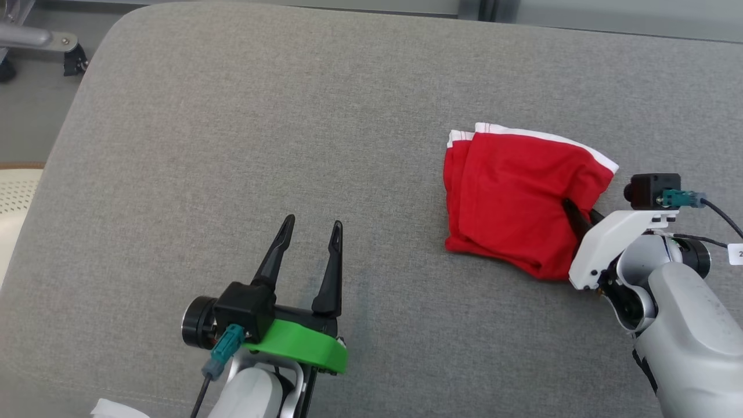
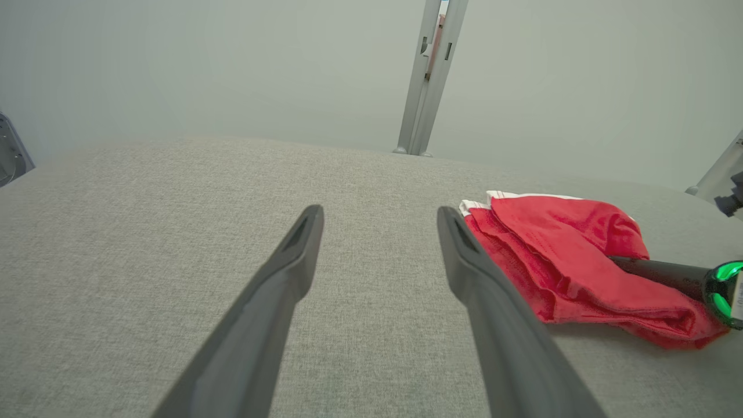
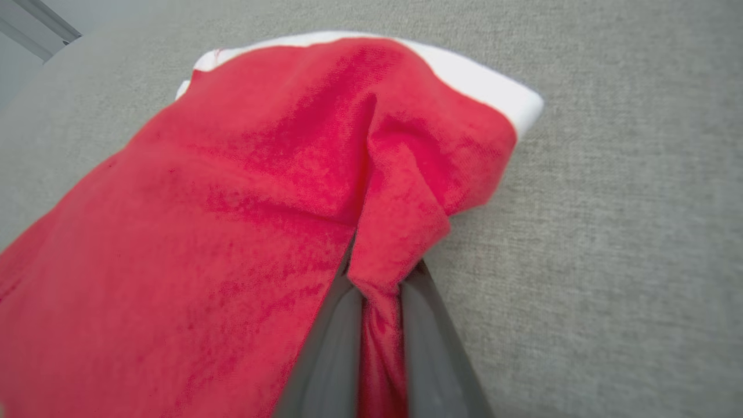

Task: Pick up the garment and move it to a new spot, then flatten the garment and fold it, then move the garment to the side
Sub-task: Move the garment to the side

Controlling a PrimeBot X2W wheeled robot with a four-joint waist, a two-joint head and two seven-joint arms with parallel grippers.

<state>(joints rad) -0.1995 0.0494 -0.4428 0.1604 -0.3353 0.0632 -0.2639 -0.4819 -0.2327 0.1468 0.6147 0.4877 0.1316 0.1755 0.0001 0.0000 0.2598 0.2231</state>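
The garment [image 1: 511, 197] is a folded red piece with a white band along its far edge, lying on the grey cushion at the right. My right gripper [image 1: 574, 217] reaches into its near right edge and is shut on a pinch of red cloth; in the right wrist view the fold of the garment [image 3: 377, 278] is squeezed between the two dark fingers. My left gripper [image 1: 310, 232] hovers open over bare cushion at the lower middle, well left of the garment [image 2: 574, 261], with nothing between its fingers [image 2: 290, 261].
The grey cushion [image 1: 261, 133] has a rounded far left corner, with floor and a chair base [image 1: 69, 55] beyond it. A pale woven surface [image 1: 14, 197] lies off the left edge. Metal frame posts [image 2: 426, 75] stand behind the cushion.
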